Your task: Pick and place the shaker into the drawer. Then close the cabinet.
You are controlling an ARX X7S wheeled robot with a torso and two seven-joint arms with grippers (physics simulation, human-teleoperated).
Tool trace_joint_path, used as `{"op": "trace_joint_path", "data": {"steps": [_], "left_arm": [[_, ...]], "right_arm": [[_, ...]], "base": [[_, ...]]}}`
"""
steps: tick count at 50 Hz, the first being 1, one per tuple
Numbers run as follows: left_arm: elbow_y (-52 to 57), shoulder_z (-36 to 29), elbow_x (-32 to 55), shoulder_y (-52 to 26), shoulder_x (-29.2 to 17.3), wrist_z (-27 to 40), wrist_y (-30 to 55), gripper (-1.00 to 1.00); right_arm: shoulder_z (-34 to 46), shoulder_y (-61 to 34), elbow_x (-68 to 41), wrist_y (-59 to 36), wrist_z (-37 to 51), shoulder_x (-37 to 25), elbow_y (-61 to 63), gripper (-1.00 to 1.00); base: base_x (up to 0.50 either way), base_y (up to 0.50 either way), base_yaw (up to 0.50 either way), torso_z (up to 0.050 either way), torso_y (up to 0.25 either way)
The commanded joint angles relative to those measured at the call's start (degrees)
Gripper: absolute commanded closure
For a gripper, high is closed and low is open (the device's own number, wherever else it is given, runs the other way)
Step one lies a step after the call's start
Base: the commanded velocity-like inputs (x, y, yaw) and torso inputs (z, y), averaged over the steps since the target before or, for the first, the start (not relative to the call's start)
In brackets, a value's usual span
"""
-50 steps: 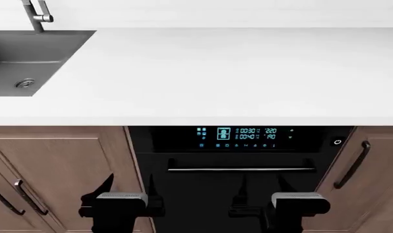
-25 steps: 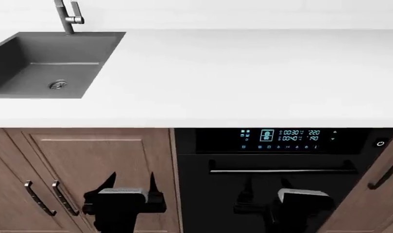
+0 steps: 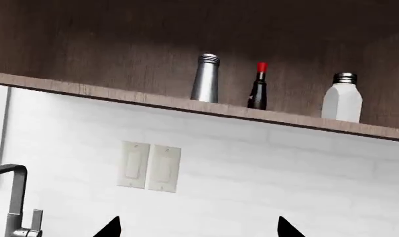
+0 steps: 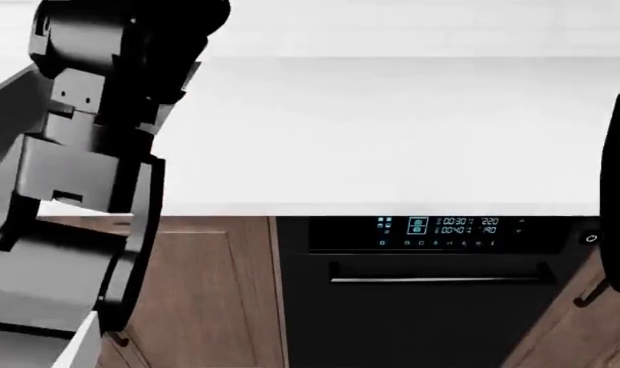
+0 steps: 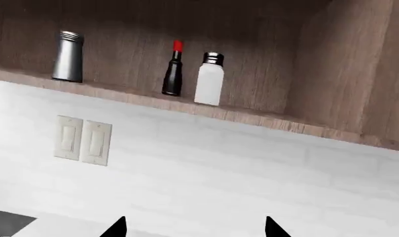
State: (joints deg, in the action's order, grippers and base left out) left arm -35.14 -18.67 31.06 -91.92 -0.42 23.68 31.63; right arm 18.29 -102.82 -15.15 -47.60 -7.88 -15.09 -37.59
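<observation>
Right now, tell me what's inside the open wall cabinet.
On the cabinet shelf stand a metal shaker, a dark red-capped bottle and a white bottle. The cabinet's higher part is out of frame.

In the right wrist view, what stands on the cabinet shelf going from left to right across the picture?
Silver metal shaker → dark bottle with a red cap → white bottle with a metal cap. The last two stand close together; the shaker stands well apart from them.

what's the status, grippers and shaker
Both grippers open, empty. Steel shaker on open cabinet shelf, beside dark red-capped bottle and white shaker. Nothing blocking it.
</observation>
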Motion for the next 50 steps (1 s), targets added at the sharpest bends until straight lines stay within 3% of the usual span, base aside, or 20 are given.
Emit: {"op": "trace_joint_path", "data": {"steps": [1, 7, 11, 18, 22, 23, 28, 34, 41, 50], "left_arm": [[-28.51, -18.97, 19.52, -28.49, 0.32, 1.56, -10.05, -1.0], [-7.94, -18.21, 24.09, -20.49, -6.44, 10.09, -2.04, -1.0], [-3.57, -17.75, 25.71, -18.31, -7.73, 11.62, -0.34, -1.0], [-6.77, -18.68, 24.99, -19.87, -6.61, 9.04, -0.75, -1.0], [-22.58, -19.61, 21.79, -29.51, -2.04, 1.54, -5.51, -1.0], [-28.47, -19.83, 21.06, -32.92, -0.25, -0.85, -7.31, -1.0], [-35.62, -36.24, 36.87, -39.86, 0.41, -1.89, -12.82, -1.0], [-36.28, -50.57, 51.14, -39.91, 0.41, -1.34, -16.29, -1.0], [-34.78, -53.59, 54.73, -37.26, -0.07, -2.1, -17.28, -1.0], [-22.8, -53.49, 54.82, -33.96, -5.39, 3.4, -17.34, -1.0]], "right_arm": [[8.29, -30.29, 3.37, 6.4, -8.99, 3.0, -31.06, -1.0], [5.25, -23.88, 0.17, -4.88, -5.7, 0.22, -14.02, -1.0], [4.08, -22.39, -0.9, -6.66, -5.23, -0.15, -11.68, -1.0], [3.22, -21.64, -1.44, -6.94, -4.75, -0.08, -12.09, -1.0], [6.11, -32.1, 2.6, 1.44, -9.24, 3.19, -29.45, -1.0], [3.1, -32.16, 6.53, -0.13, -10.34, 3.48, -27.36, -1.0], [-13.0, -32.17, 28.22, -4.12, -18.85, 7.74, -20.99, -1.0], [-16.3, -32.17, 32.3, -6.89, -21.46, 8.54, -17.89, -1.0], [-16.85, -32.17, 30.84, -5.25, -21.73, 8.35, -20.99, -1.0], [-16.78, -32.15, 28.51, 0.02, -20.96, 7.55, -26.6, -1.0]], "base": [[0.0, 0.0, 0.0, 0.05, 0.072], [0.0, 0.0, 0.0, 0.05, 0.072], [0.0, 0.0, 0.0, 0.05, 0.073], [0.0, 0.0, 0.0, 0.05, 0.073], [0.0, 0.0, 0.0, 0.05, 0.073], [0.0, 0.0, 0.0, 0.05, 0.074], [0.0, 0.0, 0.0, 0.05, 0.072], [0.0, 0.0, 0.0, 0.05, 0.072], [0.47, -0.07, 0.0, 0.007, 0.001], [0.5, -0.1, 0.0, 0.0, 0.0]]}}
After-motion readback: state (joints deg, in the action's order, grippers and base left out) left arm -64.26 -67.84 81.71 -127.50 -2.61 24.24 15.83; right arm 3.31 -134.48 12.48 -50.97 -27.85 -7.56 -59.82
